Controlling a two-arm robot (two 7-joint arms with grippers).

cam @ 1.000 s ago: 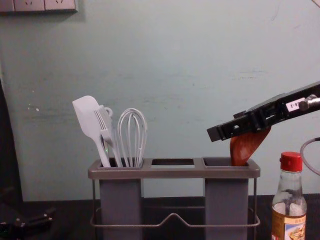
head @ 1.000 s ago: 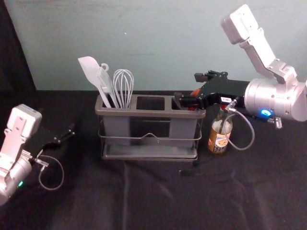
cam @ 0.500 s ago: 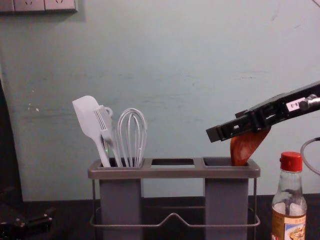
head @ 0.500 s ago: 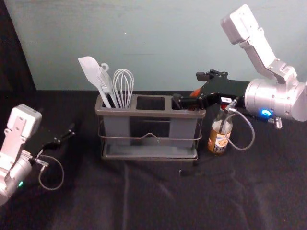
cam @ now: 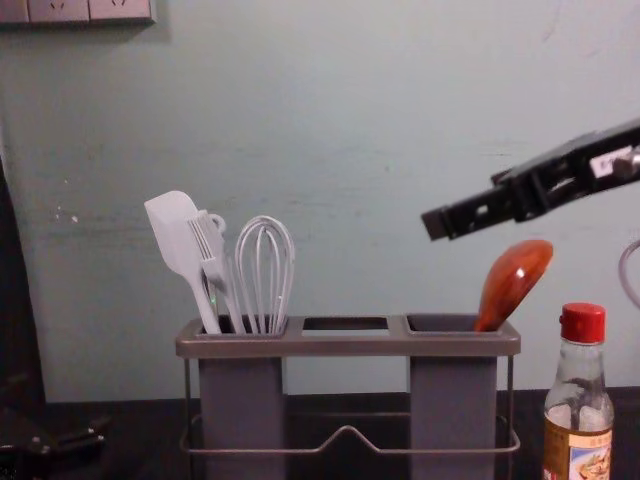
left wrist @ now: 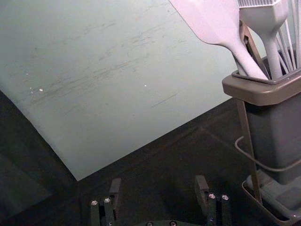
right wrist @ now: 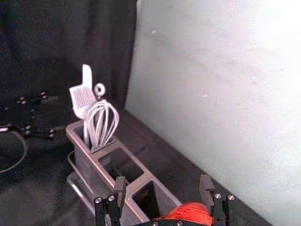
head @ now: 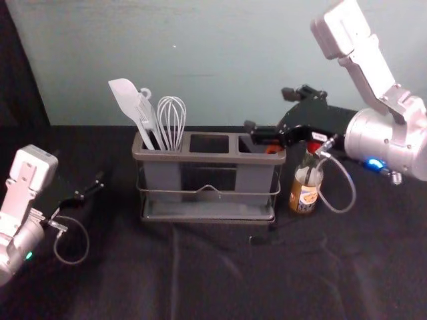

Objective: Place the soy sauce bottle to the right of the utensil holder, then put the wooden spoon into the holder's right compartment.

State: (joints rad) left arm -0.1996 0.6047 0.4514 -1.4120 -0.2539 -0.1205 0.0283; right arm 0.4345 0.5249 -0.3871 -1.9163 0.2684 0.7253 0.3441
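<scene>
My empty right gripper [head: 269,110] hangs wide open above the right compartment's [cam: 438,324] wooden spoon [cam: 515,283]; my open left gripper [head: 79,167] idles left.

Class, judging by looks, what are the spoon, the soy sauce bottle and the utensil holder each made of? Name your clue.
Wooden spoon: probably varnished wood, as its reddish-brown bowl shines.
Soy sauce bottle: smooth glass or clear plastic, since its neck is see-through.
Utensil holder: likely matte plastic, with dull surfaces and rounded corners; its thin, bent wire rail looks like metal.
</scene>
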